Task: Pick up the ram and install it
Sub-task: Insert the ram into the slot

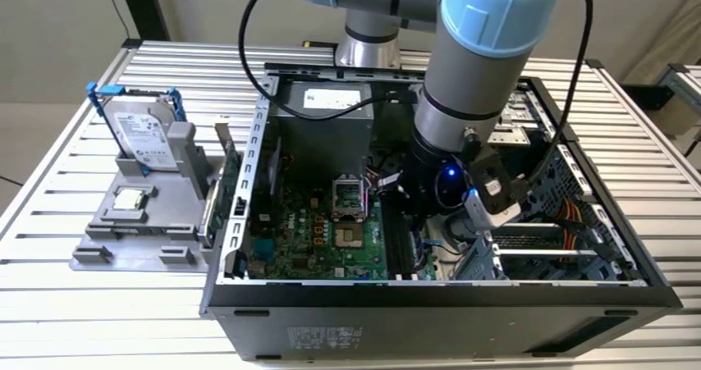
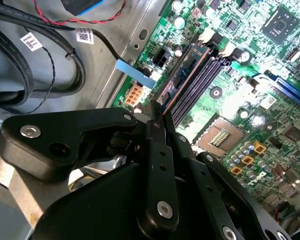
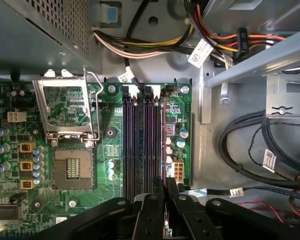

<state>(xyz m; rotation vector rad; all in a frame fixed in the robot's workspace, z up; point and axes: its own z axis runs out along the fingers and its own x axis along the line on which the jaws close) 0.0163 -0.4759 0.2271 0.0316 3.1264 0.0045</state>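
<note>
In both wrist views my gripper point(image 2: 157, 111) point(image 3: 165, 184) is low over the motherboard's black memory slots point(image 3: 137, 140). Its two black fingers point(image 2: 151, 131) are drawn close together on the near end of the ram point(image 2: 186, 72), a thin bluish-brown stick. The ram point(image 3: 163, 131) stands on edge along the outermost slot, the one closest to the board's edge. The other slots point(image 2: 202, 82) beside it hold nothing. In the exterior view the arm reaches down into the open computer case, and its wrist point(image 1: 444, 194) covers the gripper and the stick.
The open processor socket point(image 3: 72, 167) with its raised metal frame point(image 3: 67, 107) lies beside the slots. Cable bundles point(image 3: 250, 150) and a drive cage point(image 1: 547, 255) crowd the other side. Outside the case point(image 1: 438, 292), a grey holder point(image 1: 137, 230) carries a blue-framed hard drive point(image 1: 148, 136) and a square chip point(image 1: 131, 198).
</note>
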